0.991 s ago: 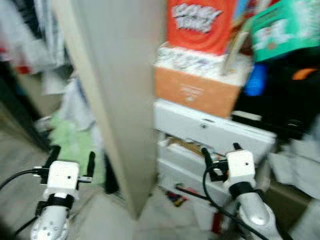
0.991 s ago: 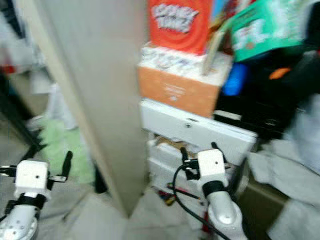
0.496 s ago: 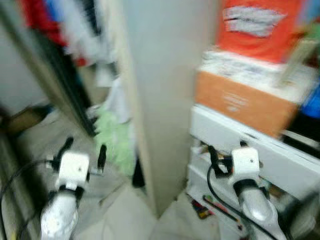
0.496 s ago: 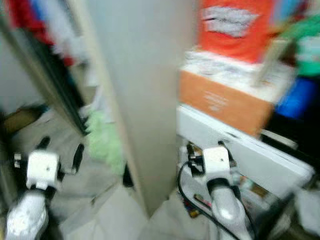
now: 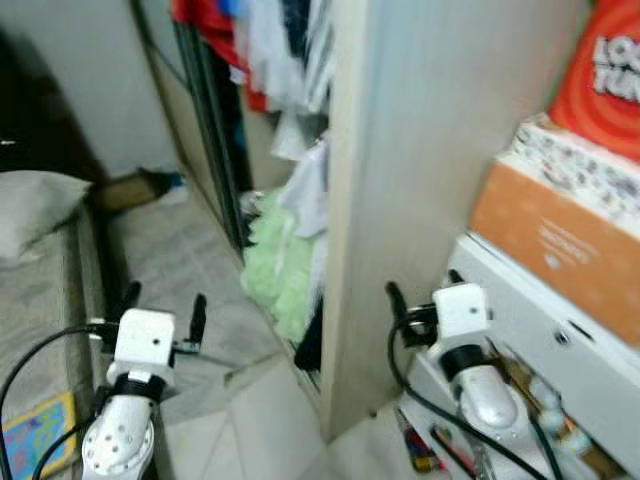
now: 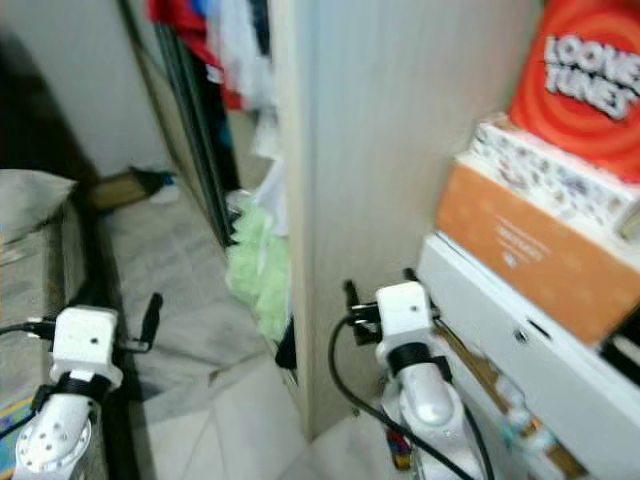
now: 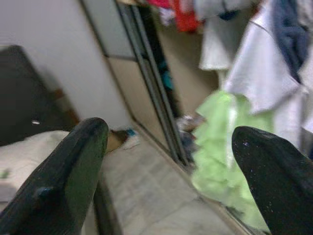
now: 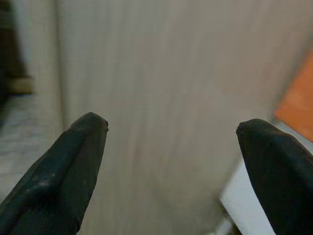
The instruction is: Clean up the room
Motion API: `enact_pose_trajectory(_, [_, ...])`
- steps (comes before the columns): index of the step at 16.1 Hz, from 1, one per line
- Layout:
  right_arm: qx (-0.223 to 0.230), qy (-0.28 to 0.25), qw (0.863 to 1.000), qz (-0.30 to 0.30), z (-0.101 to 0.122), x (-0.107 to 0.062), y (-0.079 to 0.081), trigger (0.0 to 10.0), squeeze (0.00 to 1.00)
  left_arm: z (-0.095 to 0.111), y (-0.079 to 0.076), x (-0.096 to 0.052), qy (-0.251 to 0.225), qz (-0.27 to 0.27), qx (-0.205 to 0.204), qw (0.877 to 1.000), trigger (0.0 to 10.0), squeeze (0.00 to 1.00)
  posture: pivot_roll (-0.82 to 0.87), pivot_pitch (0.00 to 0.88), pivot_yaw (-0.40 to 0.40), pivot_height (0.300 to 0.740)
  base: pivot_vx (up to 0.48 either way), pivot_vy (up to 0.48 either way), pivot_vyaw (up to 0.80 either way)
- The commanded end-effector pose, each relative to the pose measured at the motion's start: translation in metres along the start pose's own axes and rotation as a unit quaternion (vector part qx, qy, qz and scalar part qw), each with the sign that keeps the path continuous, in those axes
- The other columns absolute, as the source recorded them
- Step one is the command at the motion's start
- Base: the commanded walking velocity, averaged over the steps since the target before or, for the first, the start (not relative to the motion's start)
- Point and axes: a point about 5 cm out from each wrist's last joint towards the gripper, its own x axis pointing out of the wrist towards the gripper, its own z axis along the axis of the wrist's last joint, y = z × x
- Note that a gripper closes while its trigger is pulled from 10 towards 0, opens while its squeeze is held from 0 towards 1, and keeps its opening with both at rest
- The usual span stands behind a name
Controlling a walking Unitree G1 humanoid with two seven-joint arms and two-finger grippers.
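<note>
I see the mess to tidy mostly in the open wardrobe ahead on my left: a light green fluffy garment [image 5: 278, 268] heaped on the floor at its foot, with white and red clothes [image 5: 270, 60] hanging above it, behind the dark sliding-door rail [image 5: 205, 140]. The pale wooden wardrobe panel [image 5: 420, 170] stands upright just right of that pile, straight ahead of me. My right pincer [image 5: 420, 292] is raised close in front of this panel, fingers spread wide with nothing between them; its wrist camera looks flat onto the wood grain. My left pincer [image 5: 160, 305] is held up over the grey floor [image 5: 190, 270] left of the green heap, also spread and empty, facing the wardrobe opening. To the right of the panel a white drawer unit [image 5: 560, 350] carries an orange cardboard box [image 5: 560, 245], a patterned box on that, and a red box [image 5: 615, 80] on top. Small coloured items lie on the floor [image 5: 420, 450] near the unit's base; I cannot tell what they are. On the far left sits a bed with a pale pillow [image 5: 35, 205].
</note>
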Motion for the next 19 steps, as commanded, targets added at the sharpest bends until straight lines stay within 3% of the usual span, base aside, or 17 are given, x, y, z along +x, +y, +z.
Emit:
enact_pose_trajectory(1, [-0.007, 0.005, 1.000, -0.002, -0.0023, -0.0008, -0.0062, 10.0, 0.00, 0.0017, -0.0030, -0.0013, -0.003, 0.000, -0.001, 1.000, 10.0, 0.00, -0.01, 0.000, -0.003, 0.740, 0.000, 0.000, 0.80])
enact_pose_trajectory(19, [-0.021, -0.006, 1.000, 0.005, 0.0004, 0.0060, -0.0053, 10.0, 0.00, 0.0035, -0.0066, 0.0046, -0.017, 0.005, 0.001, 1.000, 10.0, 0.00, -0.01, 0.000, -0.012, 0.740, 0.000, 0.000, 0.80])
